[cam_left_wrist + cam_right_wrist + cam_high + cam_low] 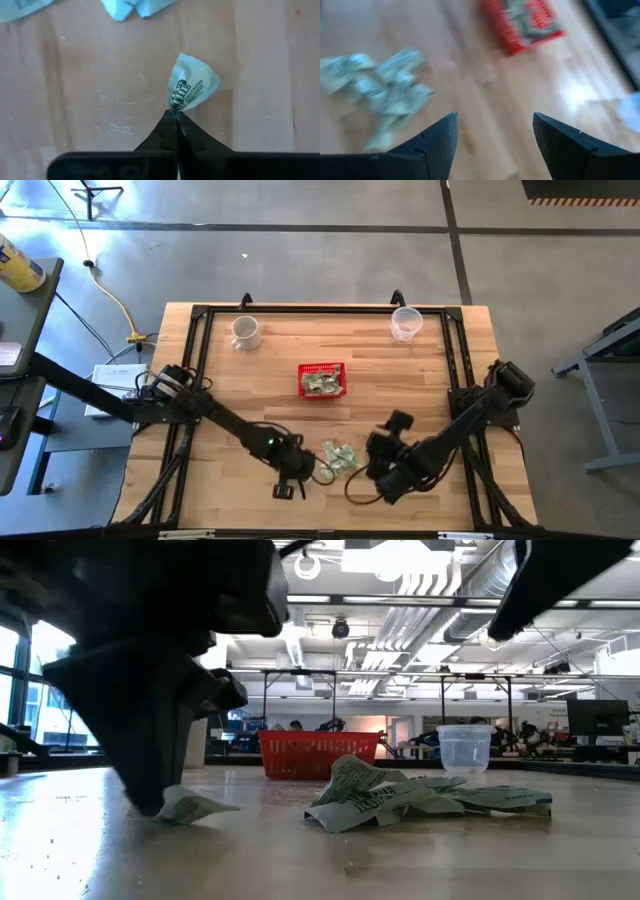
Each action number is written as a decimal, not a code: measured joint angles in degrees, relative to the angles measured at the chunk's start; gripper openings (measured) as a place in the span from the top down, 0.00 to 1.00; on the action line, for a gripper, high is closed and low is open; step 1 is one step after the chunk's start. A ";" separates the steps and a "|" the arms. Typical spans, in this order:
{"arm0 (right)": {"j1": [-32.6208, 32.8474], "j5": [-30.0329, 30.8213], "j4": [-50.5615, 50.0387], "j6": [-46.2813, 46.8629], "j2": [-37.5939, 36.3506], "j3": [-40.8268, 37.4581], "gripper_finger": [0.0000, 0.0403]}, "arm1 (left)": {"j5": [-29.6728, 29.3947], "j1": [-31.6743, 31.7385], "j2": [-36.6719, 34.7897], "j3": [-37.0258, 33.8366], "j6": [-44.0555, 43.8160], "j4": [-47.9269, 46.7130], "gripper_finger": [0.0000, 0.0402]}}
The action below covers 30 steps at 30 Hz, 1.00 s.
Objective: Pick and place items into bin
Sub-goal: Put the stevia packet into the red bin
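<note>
Near the table's near edge, my left gripper point(303, 471) point(176, 112) is shut on one pale green-and-white wrapper piece point(192, 86) point(192, 806), just left of a loose pile of such pieces point(340, 457) point(425, 800). My right gripper point(388, 470) point(495, 122) is open, raised off the table just right of the pile point(382, 92), and touches nothing. The red basket point(322, 380) point(320, 754) point(527, 22) stands at mid-table with several pieces inside. My left gripper pinches the wrapper piece by its crumpled pointed end point(175, 106) between the two fingertips. The fingers come from above, pointing down. The rest of the piece fans out beyond the tips and lies on the table top point(205, 807).
A white mug point(245, 332) stands at the far left of the table and a clear plastic cup point(406, 323) point(465, 748) at the far right. A black frame point(300, 310) runs round the table edges. Bare wood lies between the pile and the basket.
</note>
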 joint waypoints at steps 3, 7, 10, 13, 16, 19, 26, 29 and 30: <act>-1.53 2.44 -5.61 3.34 -2.69 -0.02 0.38 | 4.43 3.36 -1.62 1.44 3.87 -3.66 0.92; -4.00 3.71 -10.07 4.57 -5.32 -0.07 0.38 | 3.92 8.38 -5.31 6.90 12.50 -14.21 0.90; -5.36 3.65 -10.12 4.62 -6.25 -0.07 0.38 | -4.38 12.92 -8.13 11.76 19.94 -20.37 0.95; -5.95 3.21 -9.37 4.64 -6.44 -0.07 0.38 | -10.77 19.53 -9.22 14.62 24.45 -20.90 0.95; -5.93 2.06 -8.21 4.80 -6.39 -0.10 0.38 | -13.16 27.19 -9.22 14.56 28.12 -19.67 0.92; -5.28 1.50 -7.73 6.49 -6.37 -0.10 0.38 | -11.30 34.07 -7.24 14.22 28.66 -19.27 0.91; -4.59 -1.06 -5.70 8.34 -5.93 -0.26 0.38 | 1.73 39.36 -4.09 14.06 23.89 -20.95 0.84; -4.51 -2.84 -3.94 5.78 -4.88 -0.26 0.38 | -2.88 38.45 -4.19 14.12 23.66 -20.62 0.73; -4.35 -4.34 -2.82 3.77 -4.29 -0.26 0.38 | -3.22 38.39 -4.52 14.12 23.45 -21.50 0.68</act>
